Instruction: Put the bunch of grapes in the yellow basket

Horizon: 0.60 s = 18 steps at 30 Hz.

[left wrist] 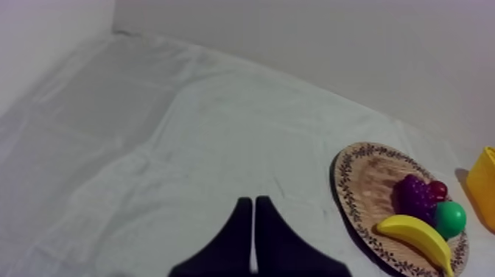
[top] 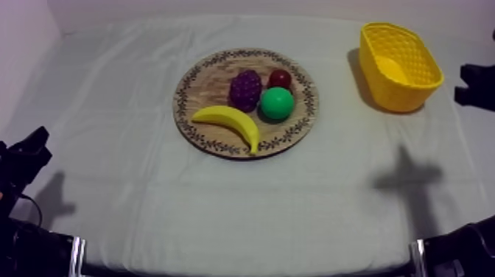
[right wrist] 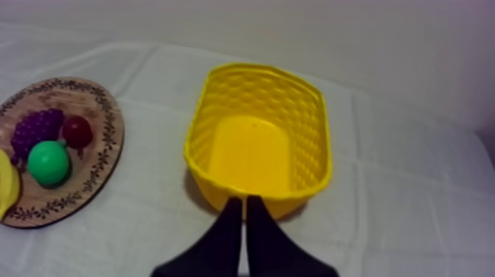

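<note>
The purple bunch of grapes (top: 245, 90) lies on the round wooden board (top: 197, 77) at mid-table, between a banana (top: 228, 120), a round green fruit (top: 277, 103) and a small red fruit (top: 280, 77). The yellow basket (top: 400, 66) stands empty at the back right. My left gripper (left wrist: 253, 205) is shut on nothing, low over bare cloth, with the board (left wrist: 361, 177) and grapes (left wrist: 414, 195) well off to its side. My right gripper (right wrist: 244, 205) is also shut on nothing, high above the table to the right of the basket; the grapes (right wrist: 35, 127) lie off to its left on the board (right wrist: 96, 173).
My left arm (top: 22, 158) sits at the lower left edge of the table. Part of my right arm (top: 475, 85) shows at the right edge beside the basket, and its shadow (top: 409, 177) falls on the cloth in front of the basket.
</note>
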Each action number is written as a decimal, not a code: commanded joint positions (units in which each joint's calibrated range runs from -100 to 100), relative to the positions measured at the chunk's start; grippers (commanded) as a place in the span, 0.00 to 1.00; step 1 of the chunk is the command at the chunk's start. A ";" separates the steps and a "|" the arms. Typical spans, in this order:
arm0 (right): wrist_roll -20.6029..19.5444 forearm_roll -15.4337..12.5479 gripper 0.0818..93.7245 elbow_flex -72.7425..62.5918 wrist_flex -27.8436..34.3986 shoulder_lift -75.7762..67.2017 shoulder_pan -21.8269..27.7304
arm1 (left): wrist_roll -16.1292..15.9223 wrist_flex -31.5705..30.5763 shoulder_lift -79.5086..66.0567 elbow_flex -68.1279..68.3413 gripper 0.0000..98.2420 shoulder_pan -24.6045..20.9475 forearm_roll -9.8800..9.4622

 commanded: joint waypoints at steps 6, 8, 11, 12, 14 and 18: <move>2.89 -3.30 0.01 -10.10 0.51 9.34 -3.19 | -0.01 0.00 0.00 0.02 0.00 -0.01 0.01; 4.06 -4.63 0.01 -12.57 0.54 11.68 -4.07 | -0.01 0.00 0.00 0.02 0.00 -0.01 0.01; 5.97 -6.78 0.01 -16.14 0.63 14.86 -5.32 | -0.01 0.00 0.00 0.02 0.00 -0.01 0.01; 6.59 -7.42 0.01 -17.23 0.71 15.78 -5.82 | -0.01 0.00 0.00 0.02 0.00 -0.01 0.01; 7.41 -8.19 0.01 -19.28 0.84 17.48 -6.98 | -0.01 0.00 0.00 0.02 0.00 -0.01 0.01; 8.51 -9.14 0.01 -23.53 1.90 20.71 -9.05 | -0.01 0.00 0.00 0.02 0.00 -0.01 0.01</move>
